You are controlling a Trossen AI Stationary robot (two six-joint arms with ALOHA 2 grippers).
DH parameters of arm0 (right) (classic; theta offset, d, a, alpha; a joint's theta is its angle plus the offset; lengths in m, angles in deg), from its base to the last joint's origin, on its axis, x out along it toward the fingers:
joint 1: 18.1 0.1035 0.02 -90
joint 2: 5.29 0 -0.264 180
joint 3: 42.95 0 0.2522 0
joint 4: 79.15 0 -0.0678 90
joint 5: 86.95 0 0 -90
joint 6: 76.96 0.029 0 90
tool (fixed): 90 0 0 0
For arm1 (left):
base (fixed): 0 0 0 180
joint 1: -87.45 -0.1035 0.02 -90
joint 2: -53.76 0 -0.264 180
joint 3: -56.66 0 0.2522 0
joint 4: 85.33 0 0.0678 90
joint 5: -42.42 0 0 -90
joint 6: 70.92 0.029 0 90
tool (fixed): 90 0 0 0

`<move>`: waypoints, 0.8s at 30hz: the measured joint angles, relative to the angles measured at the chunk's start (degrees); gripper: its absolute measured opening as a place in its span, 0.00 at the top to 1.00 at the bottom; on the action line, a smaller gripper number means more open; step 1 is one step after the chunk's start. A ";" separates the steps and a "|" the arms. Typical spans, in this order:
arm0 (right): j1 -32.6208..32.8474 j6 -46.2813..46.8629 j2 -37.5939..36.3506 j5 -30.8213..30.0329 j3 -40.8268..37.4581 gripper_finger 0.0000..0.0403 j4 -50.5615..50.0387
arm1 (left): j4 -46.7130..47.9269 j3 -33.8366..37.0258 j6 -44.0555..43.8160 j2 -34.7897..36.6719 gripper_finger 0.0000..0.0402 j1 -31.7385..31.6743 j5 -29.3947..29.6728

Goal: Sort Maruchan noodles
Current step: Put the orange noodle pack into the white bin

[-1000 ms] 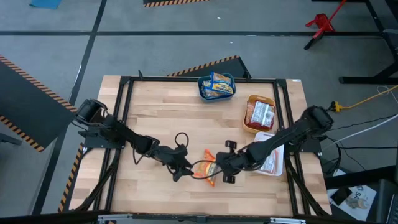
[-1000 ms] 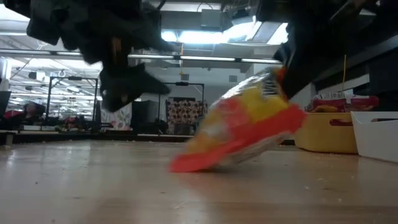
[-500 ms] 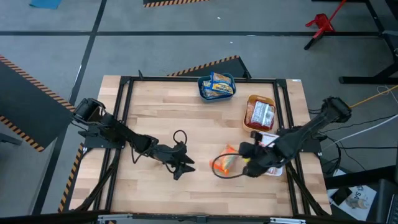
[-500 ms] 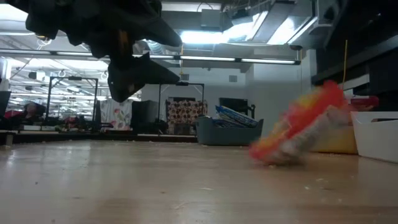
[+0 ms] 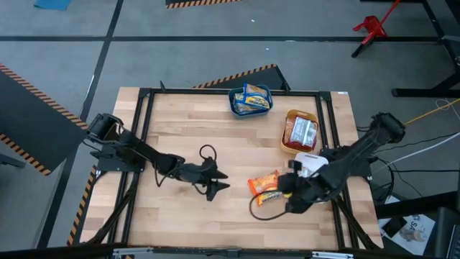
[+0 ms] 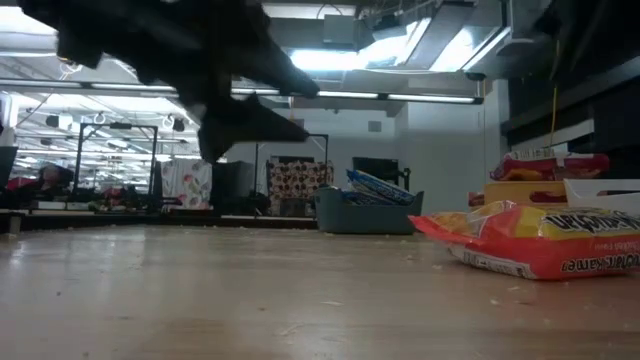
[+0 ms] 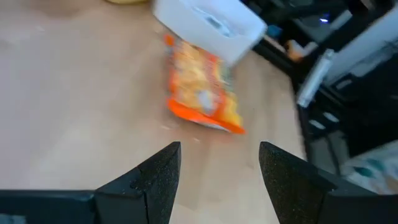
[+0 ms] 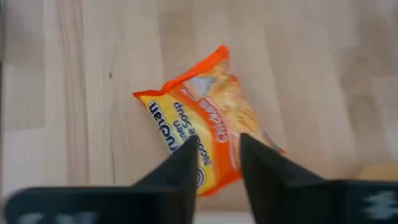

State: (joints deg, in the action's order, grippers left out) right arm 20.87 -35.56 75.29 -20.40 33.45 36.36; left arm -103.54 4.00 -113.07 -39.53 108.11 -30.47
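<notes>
An orange-red and yellow Maruchan packet (image 5: 264, 183) lies flat on the wooden table, right of centre. It also shows in the low view (image 6: 540, 240), the left wrist view (image 7: 202, 87) and the right wrist view (image 8: 199, 121). My right gripper (image 5: 287, 194) (image 8: 219, 142) hangs over the packet's near-right end with a gap between its fingers, and I see no hold on it. My left gripper (image 5: 218, 186) (image 7: 219, 152) (image 6: 295, 105) is open and empty above the table, left of the packet.
A teal bin (image 5: 233, 101) with blue-and-yellow packets stands at the far edge. An orange bin (image 5: 286, 137) with red-and-white packets stands at the right. A white bin (image 5: 307, 158) sits just nearer, partly under my right arm. Bare wood lies left of the packet.
My right gripper has carried the orange-red packet from the table's middle toward the right edge. The packet hung tilted then and now lies flat on the table beside the white bin. My left gripper has drifted slightly toward the right.
</notes>
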 joint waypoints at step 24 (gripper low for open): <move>-18.92 -18.72 24.70 18.30 -2.43 0.07 24.23 | 0.52 0.04 0.80 -2.26 0.47 -3.93 -1.80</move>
State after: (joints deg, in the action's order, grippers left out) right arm 1.95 -54.28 99.99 -2.09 31.02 60.60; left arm -103.03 4.04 -112.27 -41.79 104.18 -32.27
